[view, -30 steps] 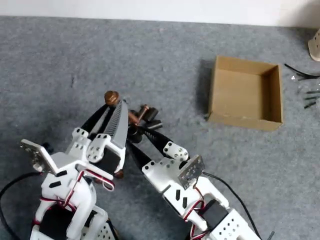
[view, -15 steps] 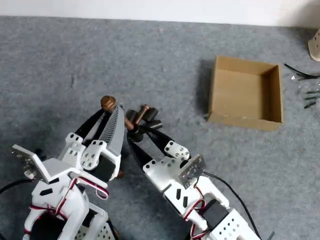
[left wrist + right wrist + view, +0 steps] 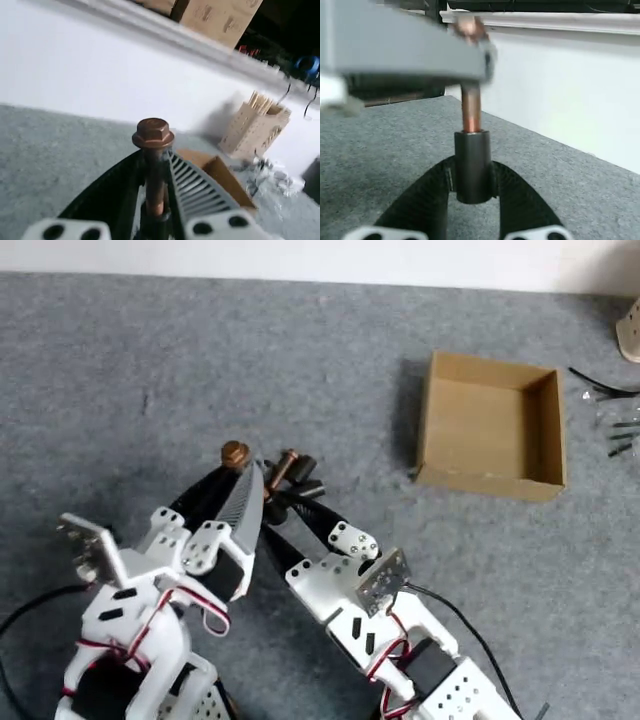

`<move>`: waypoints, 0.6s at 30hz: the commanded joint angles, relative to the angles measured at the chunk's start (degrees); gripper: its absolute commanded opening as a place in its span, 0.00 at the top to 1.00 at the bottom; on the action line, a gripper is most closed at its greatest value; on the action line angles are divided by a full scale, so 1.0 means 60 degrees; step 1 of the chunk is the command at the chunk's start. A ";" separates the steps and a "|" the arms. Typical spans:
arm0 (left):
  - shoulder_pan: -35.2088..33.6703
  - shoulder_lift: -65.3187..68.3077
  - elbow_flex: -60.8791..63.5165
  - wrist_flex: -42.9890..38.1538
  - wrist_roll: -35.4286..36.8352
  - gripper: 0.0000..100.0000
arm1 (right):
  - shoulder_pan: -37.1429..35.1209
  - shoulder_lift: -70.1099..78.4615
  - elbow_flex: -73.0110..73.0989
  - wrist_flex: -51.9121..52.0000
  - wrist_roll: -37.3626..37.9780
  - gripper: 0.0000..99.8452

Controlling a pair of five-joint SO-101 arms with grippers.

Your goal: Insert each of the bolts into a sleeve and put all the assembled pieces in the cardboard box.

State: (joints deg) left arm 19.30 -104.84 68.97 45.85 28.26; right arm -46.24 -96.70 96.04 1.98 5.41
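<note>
Grey, felt-like worktop all round, and closest in stand two white arms side by side. Now the left end effector: it is pinched on a copper bolt, gripping the shank under the hex head, head up. From the left wrist, that bolt stands upright between the ribbed pads. Just beside it is the right end effector, clamped around a black sleeve and holding it upright across its round body. From the right wrist, the bolt comes straight down onto the sleeve's mouth, shank meeting bore. How deep it sits, I cannot tell.

Handling, as I judge it: both pieces are small, rigid and light, with nothing to crush. But they are smooth and round, so either could twist or slip in the pads if the two axes fight each other. The best hold on the bolt looks to be high on the shank, leaving the lower length free. For the sleeve, mid-body, with the mouth left clear.

Just beyond the tips, a second bolt and three spare sleeves lie loose on the worktop. Farther out to the right, well apart, the box sits open-topped, with nothing visible inside. Beyond that runs a white wall.
</note>
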 commanded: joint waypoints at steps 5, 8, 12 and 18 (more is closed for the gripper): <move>0.0095 -0.0007 -0.0037 0.1026 -0.0103 0.99 | 0.0139 -0.0110 0.1077 0.0007 0.0103 1.00; 0.0095 -0.0007 -0.0007 0.1392 -0.0630 0.99 | 0.0139 -0.0110 0.1077 0.0007 0.0103 1.00; 0.0095 -0.0007 -0.0007 0.1582 -0.0777 0.99 | 0.0139 -0.0110 0.1077 0.0007 0.0103 1.00; 0.0022 -0.0007 -0.0007 0.1934 -0.0747 0.78 | 0.0139 -0.0110 0.1077 0.0007 0.0103 1.00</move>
State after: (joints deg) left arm 19.38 -104.84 69.05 54.99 24.22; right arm -46.33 -96.53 96.04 2.51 5.49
